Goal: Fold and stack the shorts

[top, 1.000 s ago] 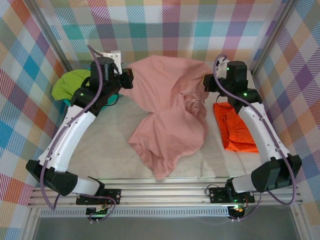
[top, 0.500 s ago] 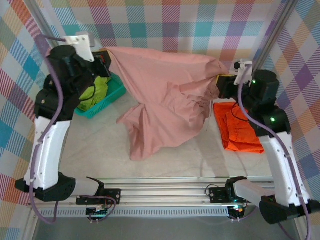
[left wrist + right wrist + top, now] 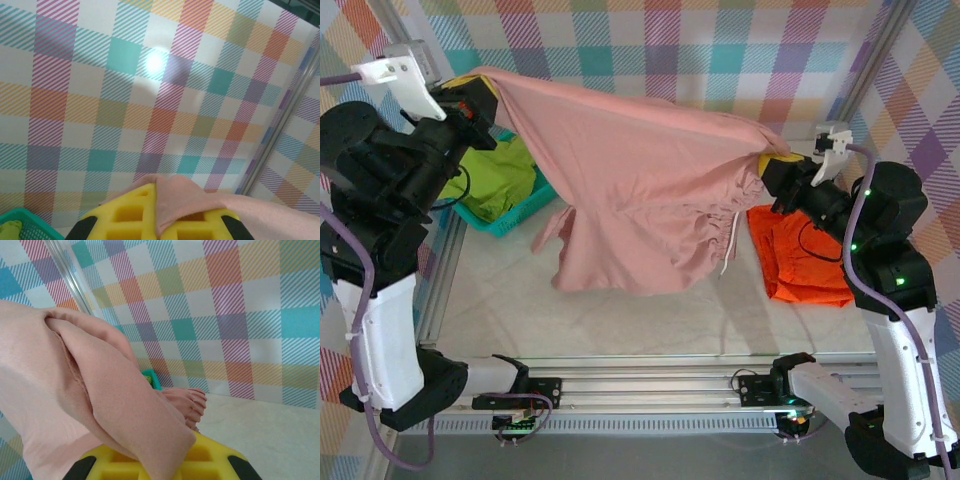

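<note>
**Pink shorts held stretched between both claws**

The step in hand looks like spreading the dusty pink shorts (image 3: pixel 640 190) before folding them. The left claw (image 3: pixel 480 88) is pressed together on one corner of the fabric. The right claw (image 3: pixel 772 166) pinches the opposite corner, with cloth bunched over its yellow fingers (image 3: pixel 125 462).

To do it well, I would keep both pinches firm and bring the two claws to the same height. Then lower them together so the hanging edge meets the table (image 3: pixel 670 320) first, and draw the cloth out flat with no sag. The landing spot should stay in the middle, away from the orange shorts (image 3: pixel 800 262) and the teal basket (image 3: pixel 525 215).

The pink shorts hang in the air like a sheet. The top edge is taut and slopes down from the high left corner to the lower right one. Below it the cloth falls in loose folds, with a gathered band and a white drawstring (image 3: pixel 730 245) toward the right. Whether the lowest hem touches the table I cannot tell.

The orange shorts lie on the table at the right, and the lime green shorts (image 3: pixel 495 180) sit in the basket.
</note>
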